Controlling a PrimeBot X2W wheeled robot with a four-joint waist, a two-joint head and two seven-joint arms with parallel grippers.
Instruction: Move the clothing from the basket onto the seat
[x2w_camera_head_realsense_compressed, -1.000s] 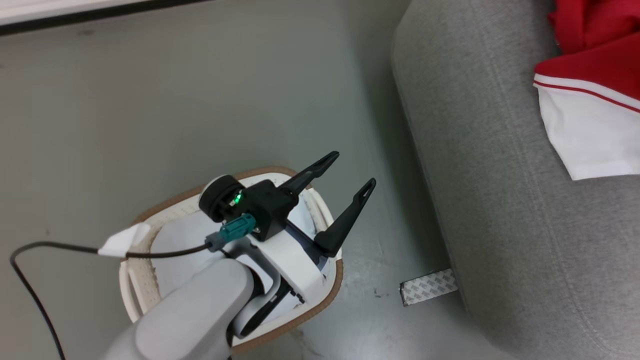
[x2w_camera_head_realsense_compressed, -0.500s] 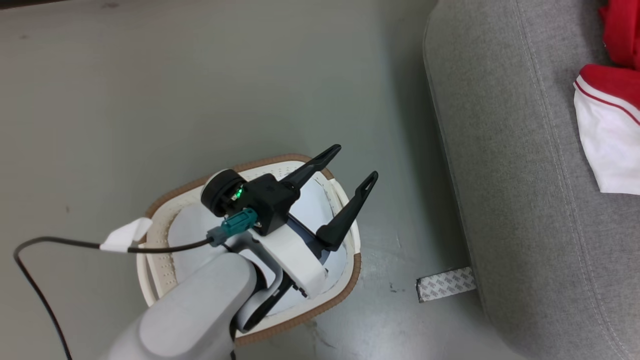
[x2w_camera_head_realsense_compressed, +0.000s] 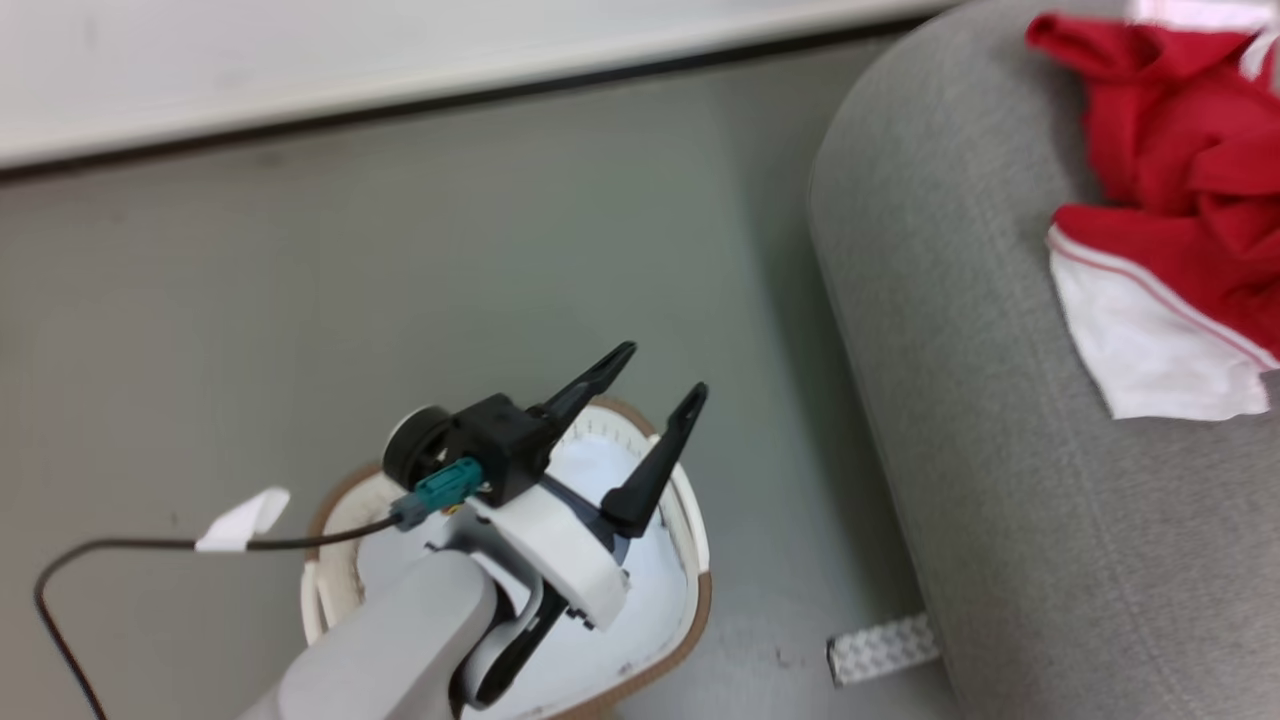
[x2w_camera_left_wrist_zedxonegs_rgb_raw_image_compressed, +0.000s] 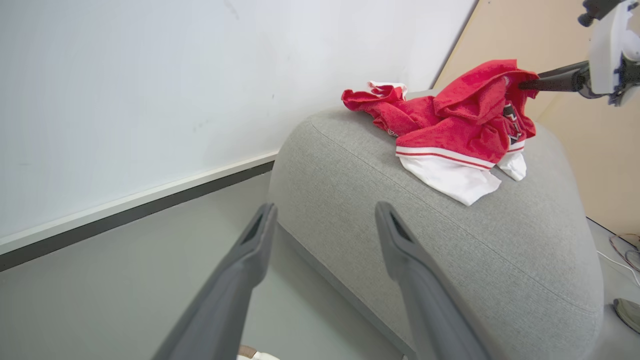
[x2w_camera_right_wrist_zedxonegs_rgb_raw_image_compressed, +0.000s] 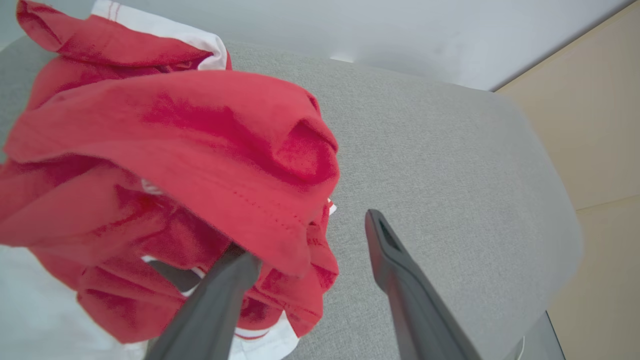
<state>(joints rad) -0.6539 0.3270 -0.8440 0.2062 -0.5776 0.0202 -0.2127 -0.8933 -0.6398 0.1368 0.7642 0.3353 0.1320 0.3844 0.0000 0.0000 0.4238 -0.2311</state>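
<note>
Clearly, the large light grey fabric sofa (x2w_camera_head_realsense_compressed: 1000, 450) carries the crumpled red jerseys (x2w_camera_head_realsense_compressed: 1170, 200), their white striped panel spread toward its rounded edge, the lettering unreadable. Beside it on the floor (x2w_camera_head_realsense_compressed: 400, 250), the oval white brown-rimmed basket (x2w_camera_head_realsense_compressed: 692, 515) sits under the wide-open, empty left gripper (x2w_camera_head_realsense_compressed: 661, 370). The right gripper (x2w_camera_right_wrist_zedxonegs_rgb_raw_image_compressed: 304, 231) has its fingers spread, with red cloth draped over one.

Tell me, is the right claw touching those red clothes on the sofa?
Touching. In the right wrist view the clothing drapes over one finger of the open right gripper, hiding its tip.
</note>
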